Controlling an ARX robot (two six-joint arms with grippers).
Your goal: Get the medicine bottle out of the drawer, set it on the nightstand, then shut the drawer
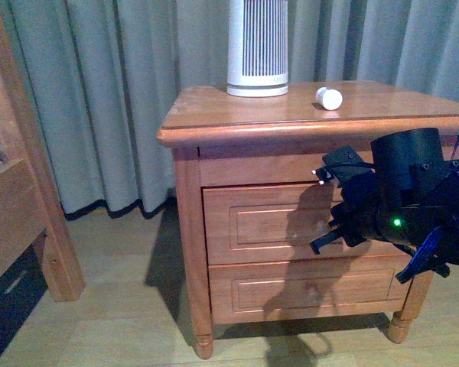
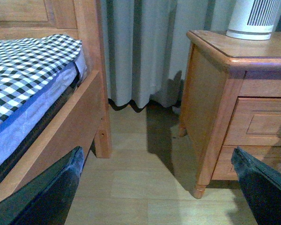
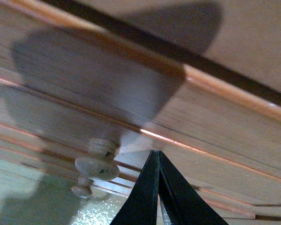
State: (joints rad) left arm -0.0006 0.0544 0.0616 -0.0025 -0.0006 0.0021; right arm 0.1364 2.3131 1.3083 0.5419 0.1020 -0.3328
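Note:
The medicine bottle [image 1: 329, 98], small and white, lies on its side on the nightstand [image 1: 237, 115] top, right of the big white device. The drawer [image 1: 252, 222], the upper one, sits about flush with the cabinet front. My right gripper [image 1: 343, 214] is shut and empty, right in front of that drawer. In the right wrist view its tips [image 3: 155, 154] meet the drawer front [image 3: 84, 93] just beside the round knob [image 3: 97, 161]. My left gripper [image 2: 154, 187] is open and empty, low over the floor between bed and nightstand [image 2: 210, 93].
A white slatted device [image 1: 258, 46] stands at the back of the nightstand top. The lower drawer [image 1: 268, 294] is shut, its knob [image 3: 82, 190] visible below. A wooden bed frame [image 1: 30, 191] stands left, with a checked mattress [image 2: 23, 70]. Grey curtains [image 1: 99, 92] hang behind.

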